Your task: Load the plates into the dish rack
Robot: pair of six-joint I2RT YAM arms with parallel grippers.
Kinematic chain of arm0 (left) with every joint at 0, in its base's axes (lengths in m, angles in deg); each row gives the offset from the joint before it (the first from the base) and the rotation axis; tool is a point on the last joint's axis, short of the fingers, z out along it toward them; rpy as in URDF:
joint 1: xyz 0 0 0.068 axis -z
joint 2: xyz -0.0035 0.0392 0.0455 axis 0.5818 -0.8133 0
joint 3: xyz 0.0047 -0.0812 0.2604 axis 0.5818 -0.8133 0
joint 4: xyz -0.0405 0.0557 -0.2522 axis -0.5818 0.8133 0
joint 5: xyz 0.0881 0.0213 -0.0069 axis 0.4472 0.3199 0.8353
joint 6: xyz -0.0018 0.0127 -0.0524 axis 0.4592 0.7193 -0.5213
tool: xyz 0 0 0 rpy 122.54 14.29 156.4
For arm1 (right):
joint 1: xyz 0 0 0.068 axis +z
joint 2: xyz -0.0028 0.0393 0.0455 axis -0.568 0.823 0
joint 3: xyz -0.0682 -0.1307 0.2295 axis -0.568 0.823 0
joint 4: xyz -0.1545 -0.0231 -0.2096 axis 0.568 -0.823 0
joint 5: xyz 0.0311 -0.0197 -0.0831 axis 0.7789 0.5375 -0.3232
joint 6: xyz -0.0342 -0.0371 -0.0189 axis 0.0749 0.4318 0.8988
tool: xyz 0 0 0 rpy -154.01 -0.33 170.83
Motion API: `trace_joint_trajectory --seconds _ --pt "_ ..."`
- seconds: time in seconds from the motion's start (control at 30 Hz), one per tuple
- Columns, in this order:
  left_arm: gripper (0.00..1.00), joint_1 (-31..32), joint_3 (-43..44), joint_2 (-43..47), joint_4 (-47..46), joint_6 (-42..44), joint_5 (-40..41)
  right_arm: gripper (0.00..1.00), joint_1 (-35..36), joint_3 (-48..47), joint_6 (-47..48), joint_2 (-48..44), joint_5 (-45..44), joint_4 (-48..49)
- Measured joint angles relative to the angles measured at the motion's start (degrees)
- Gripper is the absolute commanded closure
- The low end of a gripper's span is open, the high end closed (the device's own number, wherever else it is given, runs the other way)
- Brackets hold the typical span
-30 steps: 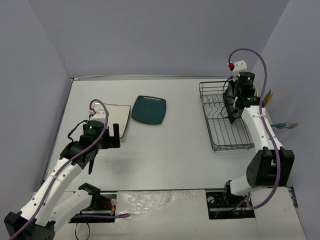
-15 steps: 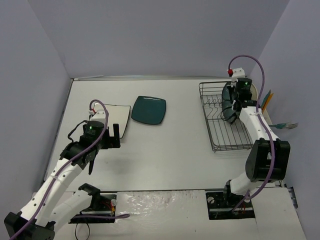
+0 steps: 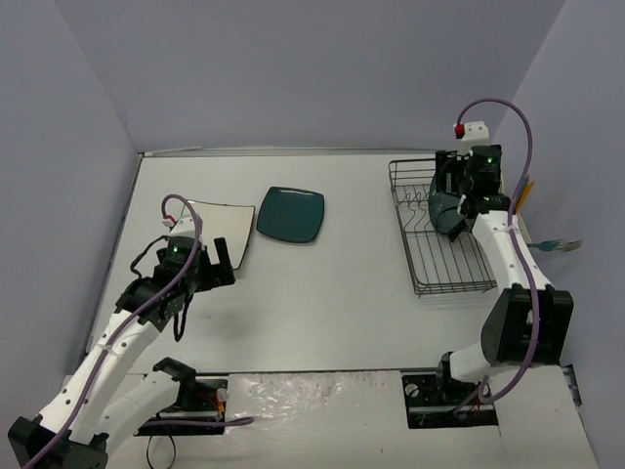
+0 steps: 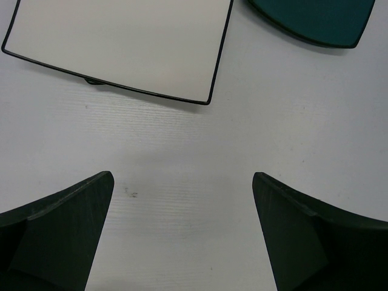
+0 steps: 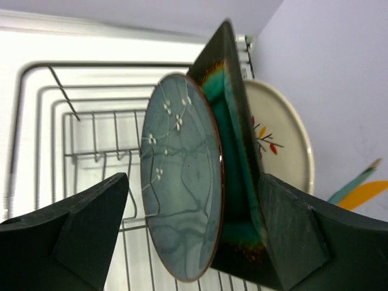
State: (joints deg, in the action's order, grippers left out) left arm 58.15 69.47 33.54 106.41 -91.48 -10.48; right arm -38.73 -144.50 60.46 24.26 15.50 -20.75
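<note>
Three plates stand on edge in the black wire dish rack [image 5: 91,151]: a round grey-blue one with white flecks [image 5: 182,182], a black square one with a teal centre [image 5: 237,163] and a cream one with a branch motif [image 5: 282,136]. My right gripper [image 5: 194,212] is open, its fingers apart on either side of the grey-blue and black plates. From above it hangs over the rack [image 3: 444,264]. A white square plate [image 4: 121,42] and a teal plate [image 4: 315,18] lie flat on the table. My left gripper [image 4: 182,182] hovers open just short of them.
A white utensil holder with coloured utensils [image 3: 522,195] sits on the rack's right side, against the right wall. The white plate [image 3: 210,225] and the teal plate [image 3: 291,214] lie side by side, left of centre. Walls close in the table on the left, back and right.
My right gripper has opened and let go of the grey-blue plate, which now stands in the rack. The left arm has hardly moved.
</note>
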Motion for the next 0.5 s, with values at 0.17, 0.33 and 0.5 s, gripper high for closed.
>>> trace_joint_trajectory --seconds 0.17,0.33,0.5 --pt "0.03 -0.9 -0.8 -0.3 -0.5 -6.4 0.0 0.00 0.3 -0.9 -5.3 -9.6 4.6 -1.3" --pt "0.03 -1.8 -2.4 -2.4 -1.7 -11.2 -2.2 0.00 2.1 0.5 -14.3 -19.8 12.8 -0.7" --pt "0.03 -2.4 -2.6 -4.8 -4.0 -15.4 -4.6 0.00 11.2 8.0 -27.0 -24.1 21.9 3.5"
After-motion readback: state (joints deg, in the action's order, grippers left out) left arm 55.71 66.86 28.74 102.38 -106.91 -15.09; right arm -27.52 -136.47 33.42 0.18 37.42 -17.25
